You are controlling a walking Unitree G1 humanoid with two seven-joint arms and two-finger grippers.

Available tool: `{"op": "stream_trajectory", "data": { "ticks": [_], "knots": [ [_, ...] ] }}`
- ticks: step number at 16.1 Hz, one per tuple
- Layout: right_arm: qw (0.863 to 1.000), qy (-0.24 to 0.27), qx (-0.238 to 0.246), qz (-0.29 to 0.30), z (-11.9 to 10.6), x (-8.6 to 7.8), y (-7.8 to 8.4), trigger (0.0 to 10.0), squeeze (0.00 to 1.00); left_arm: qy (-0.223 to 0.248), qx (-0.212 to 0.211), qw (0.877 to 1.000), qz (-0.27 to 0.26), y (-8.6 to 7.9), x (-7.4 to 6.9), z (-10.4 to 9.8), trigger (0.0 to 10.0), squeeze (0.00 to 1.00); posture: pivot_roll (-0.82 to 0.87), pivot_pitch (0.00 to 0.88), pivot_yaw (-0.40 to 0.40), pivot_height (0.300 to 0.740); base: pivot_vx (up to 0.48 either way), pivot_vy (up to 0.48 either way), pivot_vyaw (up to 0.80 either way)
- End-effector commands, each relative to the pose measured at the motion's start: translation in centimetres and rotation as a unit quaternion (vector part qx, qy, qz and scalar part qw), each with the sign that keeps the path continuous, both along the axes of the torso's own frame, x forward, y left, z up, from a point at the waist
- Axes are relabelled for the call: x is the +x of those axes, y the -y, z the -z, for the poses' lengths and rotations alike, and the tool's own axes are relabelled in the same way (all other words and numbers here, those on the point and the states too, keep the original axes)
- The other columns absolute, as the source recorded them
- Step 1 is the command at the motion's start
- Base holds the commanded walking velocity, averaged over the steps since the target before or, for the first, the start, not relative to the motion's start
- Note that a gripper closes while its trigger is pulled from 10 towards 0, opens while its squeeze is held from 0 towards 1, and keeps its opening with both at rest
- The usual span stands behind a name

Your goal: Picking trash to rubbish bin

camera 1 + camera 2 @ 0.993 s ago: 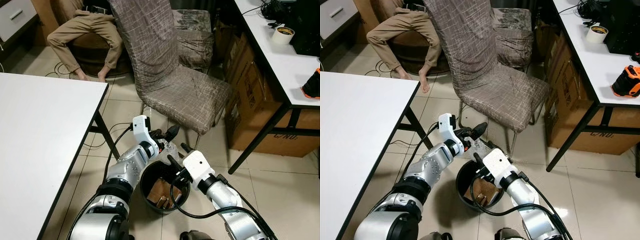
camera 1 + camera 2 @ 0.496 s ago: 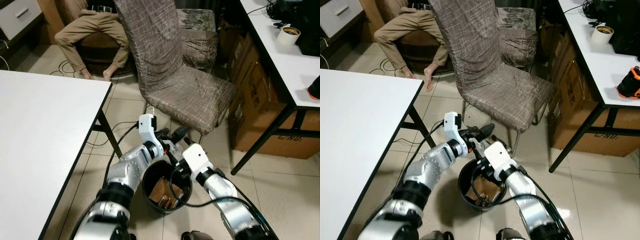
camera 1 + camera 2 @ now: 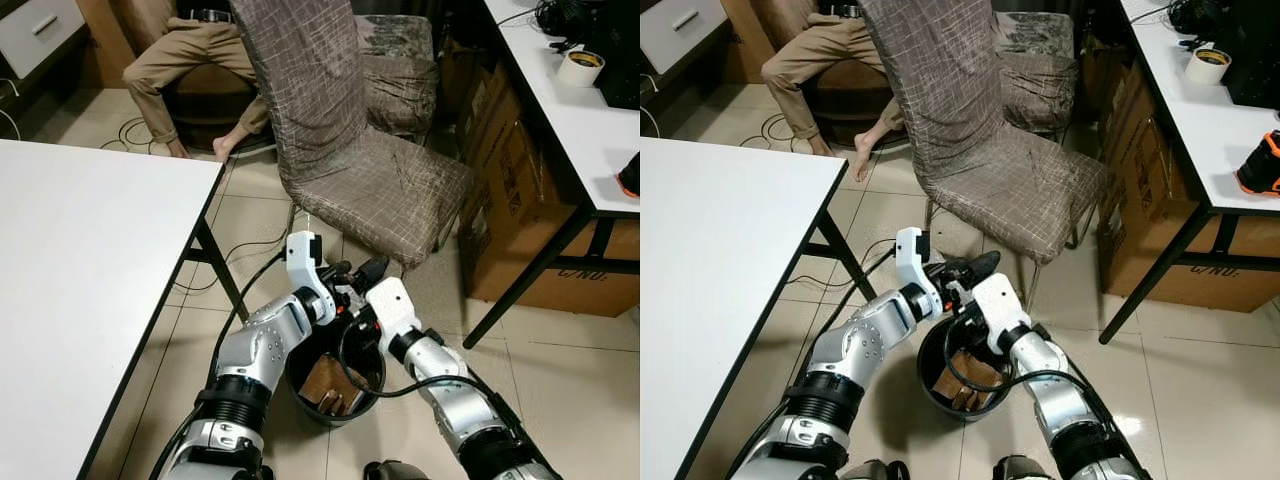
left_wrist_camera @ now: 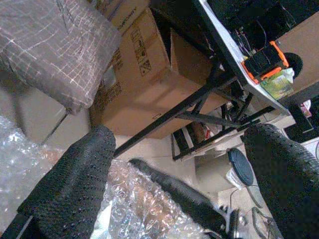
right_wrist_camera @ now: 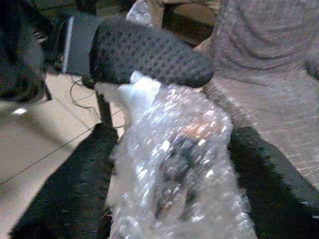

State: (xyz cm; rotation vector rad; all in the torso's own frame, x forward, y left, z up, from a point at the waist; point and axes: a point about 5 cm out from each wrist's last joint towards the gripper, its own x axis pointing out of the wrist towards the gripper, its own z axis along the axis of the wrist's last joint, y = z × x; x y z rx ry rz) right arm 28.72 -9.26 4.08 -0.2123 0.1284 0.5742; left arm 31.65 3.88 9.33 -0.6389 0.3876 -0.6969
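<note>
Desk (image 3: 90, 280), white, stands at the left. Beside it the left tool (image 3: 362, 277) hangs over the black rubbish bin (image 3: 296, 375), fingers spread apart around clear bubble wrap (image 5: 179, 164). Right tool (image 5: 169, 184), fingers also parted, straddles the same wrap just above the bin. Behind stands a covered chair (image 3: 350, 150).

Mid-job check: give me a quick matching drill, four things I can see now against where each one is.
1. bubble wrap
2. rubbish bin
3. tape roll
4. cardboard scraps

a. inside the bin
b. on the white desk, far right
c. between the two claws, above the bin
d. on the floor, under both arms

Pairs: 1-c, 2-d, 3-b, 4-a
</note>
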Motion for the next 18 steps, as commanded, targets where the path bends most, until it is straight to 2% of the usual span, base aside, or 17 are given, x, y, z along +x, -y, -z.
{"op": "stream_trajectory", "data": {
  "ticks": [1, 6, 10, 13, 15, 18],
  "knots": [
    [1.000, -0.007, 0.007, 0.001, 0.1, 0.1, 0.2, 0.0, 0.00, 0.001, -0.014, 1.000, 0.006, 1.0, -0.3, -0.6, 10.0, 0.00, -0.17, 0.126, 0.044, 0.740, 0.000, 0.000, 0.00],
    [1.000, 0.002, -0.003, 0.014, 0.3, 0.1, 0.9, 0.0, 0.00, -0.003, -0.020, 1.000, 0.022, 1.6, -0.6, -0.8, 10.0, 0.00, -0.18, 0.123, 0.056, 0.740, 0.000, 0.000, 0.00],
    [1.000, -0.002, -0.010, 0.018, 0.7, -0.1, 1.3, 0.0, 0.00, -0.001, -0.020, 1.000, 0.015, 1.5, -0.4, -0.9, 10.0, 0.00, -0.18, 0.122, 0.056, 0.740, 0.000, 0.000, 0.00],
    [1.000, -0.018, -0.018, 0.017, 1.3, -0.3, 1.5, 0.0, 0.00, 0.006, -0.025, 1.000, 0.003, 1.1, 0.1, -1.4, 10.0, 0.00, -0.18, 0.126, 0.049, 0.740, 0.000, 0.000, 0.00],
    [0.998, -0.046, -0.033, 0.015, 2.3, -0.7, 1.7, 0.0, 0.00, 0.003, -0.044, 0.999, -0.018, 0.5, 0.7, -2.1, 10.0, 0.00, -0.18, 0.124, 0.044, 0.740, 0.000, 0.000, 0.00],
    [0.997, -0.062, -0.040, 0.018, 2.9, -0.9, 2.0, 0.0, 0.00, 0.011, -0.063, 0.997, -0.048, -0.4, 1.4, -3.0, 10.0, 0.00, -0.17, 0.122, 0.037, 0.740, 0.000, 0.000, 0.00]
  ]
}}
